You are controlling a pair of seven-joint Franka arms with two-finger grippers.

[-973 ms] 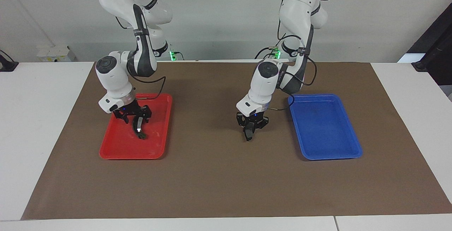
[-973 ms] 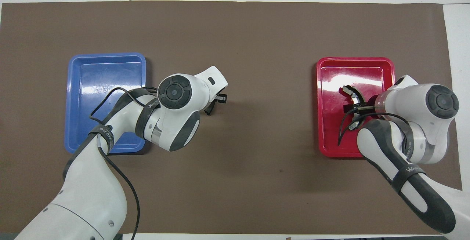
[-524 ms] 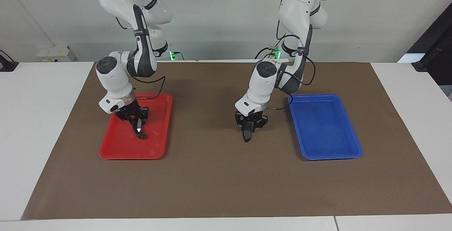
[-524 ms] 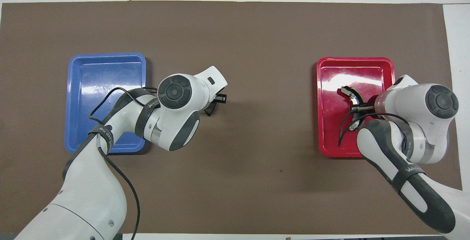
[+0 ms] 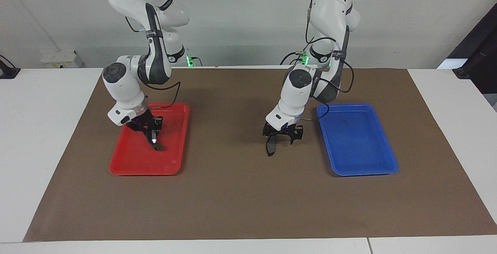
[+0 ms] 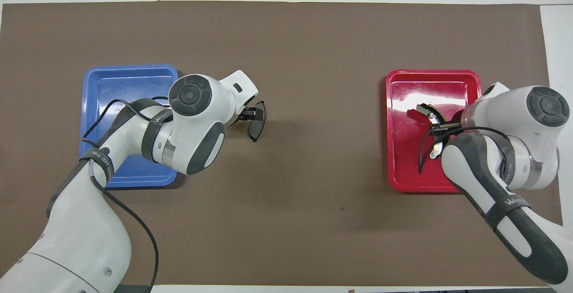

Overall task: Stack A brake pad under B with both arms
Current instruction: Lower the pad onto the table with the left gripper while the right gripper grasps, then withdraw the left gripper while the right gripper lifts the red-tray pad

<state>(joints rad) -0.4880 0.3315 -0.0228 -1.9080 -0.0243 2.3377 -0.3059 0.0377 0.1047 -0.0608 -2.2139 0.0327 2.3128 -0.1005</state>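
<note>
The A brake pad (image 5: 270, 148), a short dark-grey piece, rests on the brown mat between the two trays; it also shows in the overhead view (image 6: 257, 126). My left gripper (image 5: 282, 139) hangs low right beside it, toward the blue tray, with its fingers spread and empty; it shows in the overhead view too (image 6: 250, 114). B (image 5: 156, 145) is the long dark crescent with a silver strip (image 6: 427, 111). My right gripper (image 5: 152, 135) is shut on its middle over the red tray (image 5: 128, 168). B hangs tilted, its low end at the tray floor.
The blue tray (image 5: 365, 168) holds nothing and lies at the left arm's end of the mat, beside my left gripper. The red tray (image 6: 403, 181) holds only B. The brown mat (image 5: 233, 199) covers the table's middle.
My left gripper has opened and shifted toward the blue tray, leaving the pad where it was on the mat. My right gripper has closed on B over the red tray.
</note>
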